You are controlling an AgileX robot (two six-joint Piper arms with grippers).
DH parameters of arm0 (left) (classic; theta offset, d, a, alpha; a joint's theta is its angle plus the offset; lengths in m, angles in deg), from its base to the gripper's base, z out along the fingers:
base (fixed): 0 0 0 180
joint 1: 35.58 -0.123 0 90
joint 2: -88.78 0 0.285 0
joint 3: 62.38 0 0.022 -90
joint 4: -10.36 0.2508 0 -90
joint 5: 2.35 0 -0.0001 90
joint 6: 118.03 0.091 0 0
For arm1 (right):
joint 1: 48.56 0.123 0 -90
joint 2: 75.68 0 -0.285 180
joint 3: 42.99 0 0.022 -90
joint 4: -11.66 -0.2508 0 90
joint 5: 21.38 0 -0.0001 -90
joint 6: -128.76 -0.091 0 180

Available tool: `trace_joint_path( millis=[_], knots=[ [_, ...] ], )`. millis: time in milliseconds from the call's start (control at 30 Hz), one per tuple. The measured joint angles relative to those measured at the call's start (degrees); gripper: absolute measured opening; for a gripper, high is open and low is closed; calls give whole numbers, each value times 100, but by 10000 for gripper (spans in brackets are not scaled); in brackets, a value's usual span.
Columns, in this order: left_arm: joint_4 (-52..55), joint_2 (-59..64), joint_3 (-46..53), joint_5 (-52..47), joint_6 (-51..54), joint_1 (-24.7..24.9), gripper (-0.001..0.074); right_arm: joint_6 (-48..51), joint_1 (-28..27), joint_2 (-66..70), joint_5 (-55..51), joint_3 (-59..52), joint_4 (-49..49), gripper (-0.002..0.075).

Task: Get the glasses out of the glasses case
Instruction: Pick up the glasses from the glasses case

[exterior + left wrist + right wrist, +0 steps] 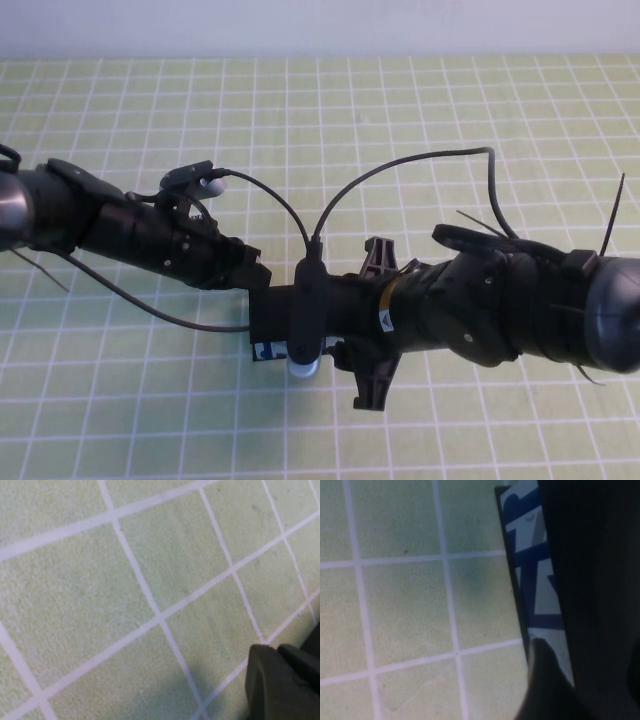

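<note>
The glasses case [266,350] lies under both arms at the table's middle, so only a light-blue printed corner shows in the high view. In the right wrist view its light-blue side [535,570] carries dark blue graphics below a black top. My right gripper [340,328] reaches in from the right and is open at the case. One of its fingers [542,680] hovers by the printed side. My left gripper [252,278] comes from the left and meets the case's far end. It shows as a dark shape [280,685] low over the mat. The glasses are hidden.
A green mat with a white grid [120,400] covers the table. Black cables [420,165] loop above both arms. The right arm's bulk [520,300] fills the right middle.
</note>
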Motion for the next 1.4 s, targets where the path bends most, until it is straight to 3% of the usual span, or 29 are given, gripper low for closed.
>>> trace_joint_path(
  millis=[433,600,867,1400],
  knots=[
    [0,0,0,0,0,0,-3,0,0,377,244,115,350,288],
    [12,0,0,-9,0,0,-3,0,0,389,289,118,489,218],
    [20,0,-32,-13,0,0,-3,41,0,378,298,156,615,41],
    [109,0,-37,-61,0,0,-3,-254,0,40,-156,516,578,0]
  ],
)
